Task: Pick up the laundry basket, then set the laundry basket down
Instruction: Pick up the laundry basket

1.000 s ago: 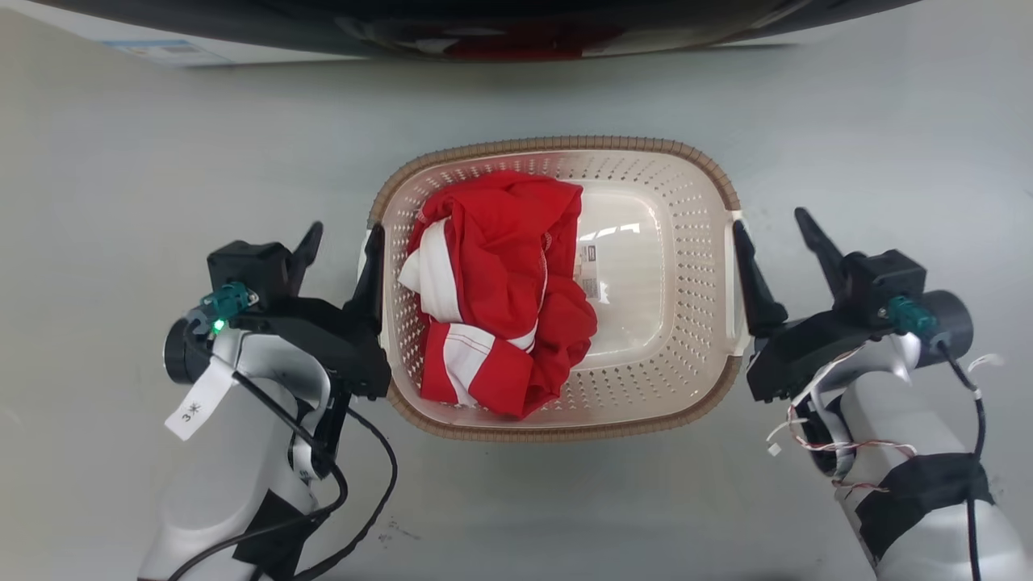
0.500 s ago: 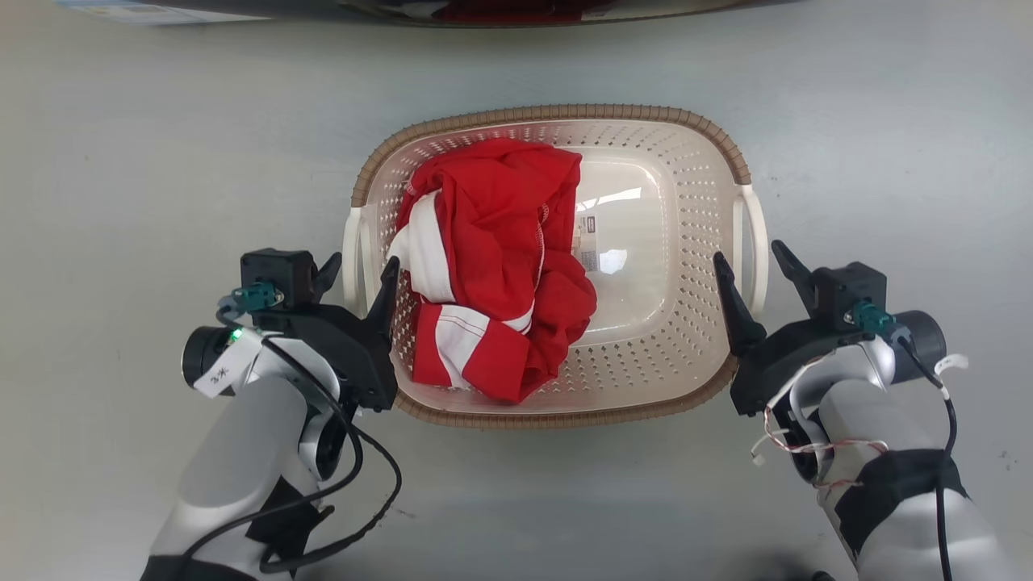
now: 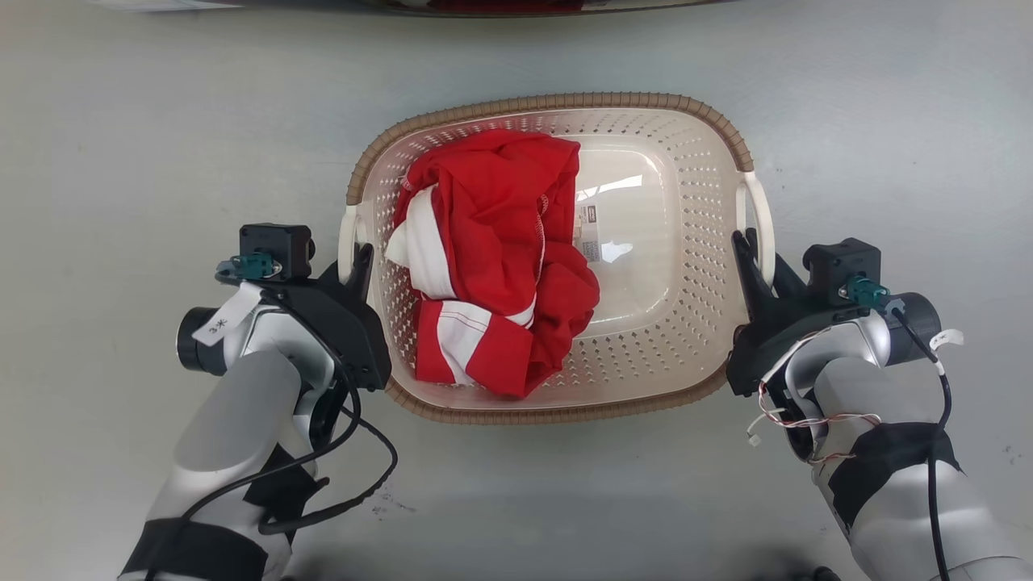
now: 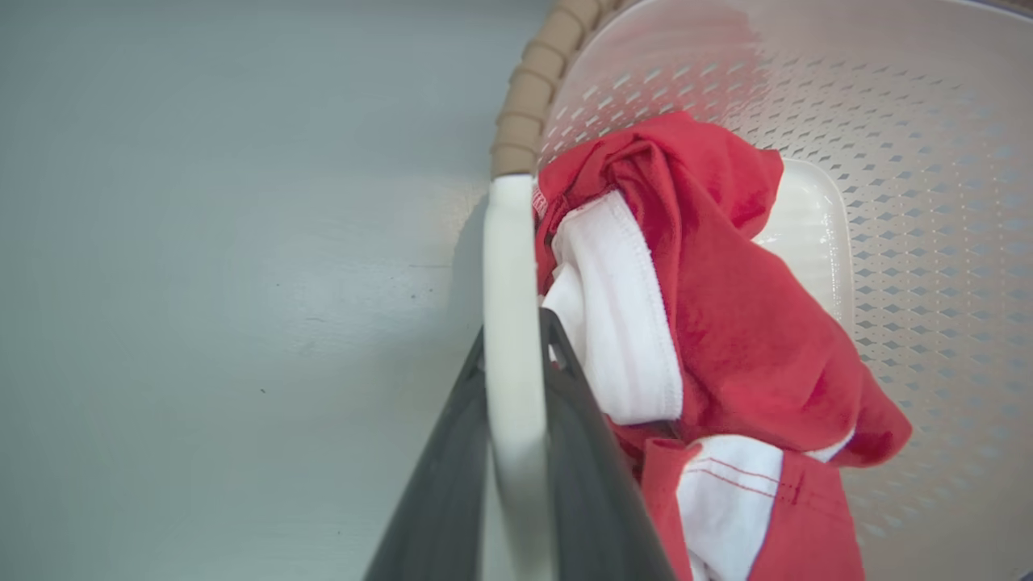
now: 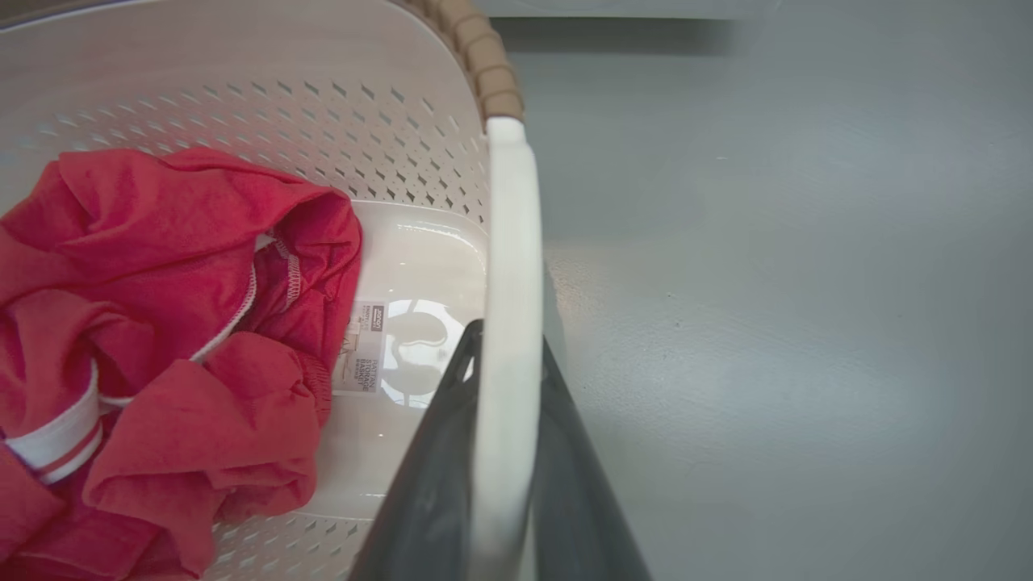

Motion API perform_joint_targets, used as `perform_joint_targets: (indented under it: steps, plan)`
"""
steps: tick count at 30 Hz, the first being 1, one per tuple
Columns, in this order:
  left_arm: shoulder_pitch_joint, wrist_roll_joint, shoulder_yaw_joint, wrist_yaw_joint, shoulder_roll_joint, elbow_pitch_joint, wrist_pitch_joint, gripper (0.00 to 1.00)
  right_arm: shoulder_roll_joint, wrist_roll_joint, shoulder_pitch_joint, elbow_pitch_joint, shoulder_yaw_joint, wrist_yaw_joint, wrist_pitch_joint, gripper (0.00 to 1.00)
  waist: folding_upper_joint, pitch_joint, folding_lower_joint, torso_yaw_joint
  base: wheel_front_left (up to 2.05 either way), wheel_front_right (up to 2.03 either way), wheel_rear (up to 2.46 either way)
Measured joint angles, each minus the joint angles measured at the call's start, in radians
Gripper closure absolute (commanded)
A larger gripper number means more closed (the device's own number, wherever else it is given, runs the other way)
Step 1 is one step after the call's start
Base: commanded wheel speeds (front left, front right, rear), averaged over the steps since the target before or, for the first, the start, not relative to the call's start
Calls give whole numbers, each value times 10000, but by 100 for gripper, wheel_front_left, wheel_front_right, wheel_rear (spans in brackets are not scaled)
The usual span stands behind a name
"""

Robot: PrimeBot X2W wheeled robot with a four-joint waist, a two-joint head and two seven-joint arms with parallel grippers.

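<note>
Between the two tools: laundry basket (image 3: 698,242), over the grey floor (image 3: 161,129); whether it touches the floor cannot be told.
Orientation: opening up; long axis runs left to right across the head view, handle to handle.
Left tool (image 3: 351,260): fingers clamped either side of the white left handle (image 4: 510,307).
Right tool (image 3: 754,250): fingers clamped either side of the white right handle (image 5: 510,266).
Contents: crumpled red-and-white garment (image 3: 492,266) in the left half; label (image 3: 591,234) on the bare bottom.
</note>
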Motion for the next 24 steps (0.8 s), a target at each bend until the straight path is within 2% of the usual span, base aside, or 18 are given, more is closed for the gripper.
perform_joint_targets:
  steps: [11,24]
  plan:
    - [-200,-88,-90,-96,-240,999,0,100,102,213,-155,1022,-63,257,-63,100,1,-392,0,1,0,0,0]
    - [-327,-537,-130,-182,-412,2063,280,100,305,445,-187,2046,169,523,203,100,0,-1362,0,-65,0,0,0]
